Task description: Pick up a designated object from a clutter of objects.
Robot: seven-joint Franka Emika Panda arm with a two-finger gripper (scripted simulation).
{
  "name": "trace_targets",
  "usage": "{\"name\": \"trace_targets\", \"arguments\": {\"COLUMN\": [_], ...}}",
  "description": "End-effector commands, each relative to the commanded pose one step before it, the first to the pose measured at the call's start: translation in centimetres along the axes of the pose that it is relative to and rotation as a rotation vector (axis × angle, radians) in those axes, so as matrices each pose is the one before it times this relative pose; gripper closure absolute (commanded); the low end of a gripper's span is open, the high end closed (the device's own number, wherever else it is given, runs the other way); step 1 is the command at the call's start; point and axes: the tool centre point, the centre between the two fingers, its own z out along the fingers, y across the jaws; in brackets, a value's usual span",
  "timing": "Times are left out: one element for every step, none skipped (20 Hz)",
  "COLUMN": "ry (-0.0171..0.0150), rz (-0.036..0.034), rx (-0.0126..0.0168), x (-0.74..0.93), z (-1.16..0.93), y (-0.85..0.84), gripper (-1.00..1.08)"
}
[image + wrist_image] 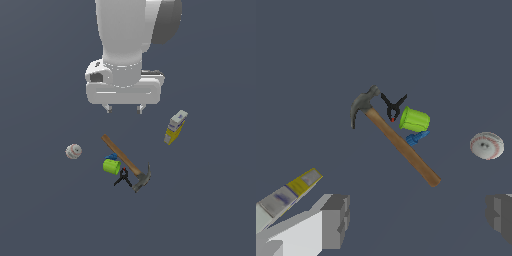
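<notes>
I hold the gripper (124, 108) spread wide and empty above the hammer (126, 162), which lies flat against the green cup (111, 166) and black clamp (123, 177), so I can line up on its bare handle.

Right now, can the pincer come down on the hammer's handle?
Probably yes. The pincer hangs open above the hammer, nothing between. The green cup and black clamp crowd the head end; the handle's far end lies free.
</notes>
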Motion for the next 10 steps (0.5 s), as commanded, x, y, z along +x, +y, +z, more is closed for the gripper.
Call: {"name": "trace_targets", "arguments": {"ry": [0.00000,0.00041,0.00117,0.00192,0.00267,0.00338,0.00354,0.00277,0.00195,0.00113], "rz": [0.00000,0.00141,0.00414,0.00690,0.00974,0.01265,0.01388,0.01155,0.00890,0.00594], "rx": [0.00000,0.00047,0.00141,0.00232,0.00324,0.00412,0.00440,0.00352,0.00257,0.00158], "x": [0.000,0.003,0.009,0.013,0.017,0.019,0.013,0.003,-0.007,-0.013], "z": [0.000,-0.013,-0.038,-0.067,-0.102,-0.146,-0.184,-0.179,-0.162,-0.130], "y": [0.001,0.033,0.098,0.163,0.226,0.281,0.292,0.224,0.155,0.087], "gripper": [-0.92,-0.92,-0.92,-0.92,-0.92,-0.92,-0.92,-0.92,-0.92,-0.92]}}
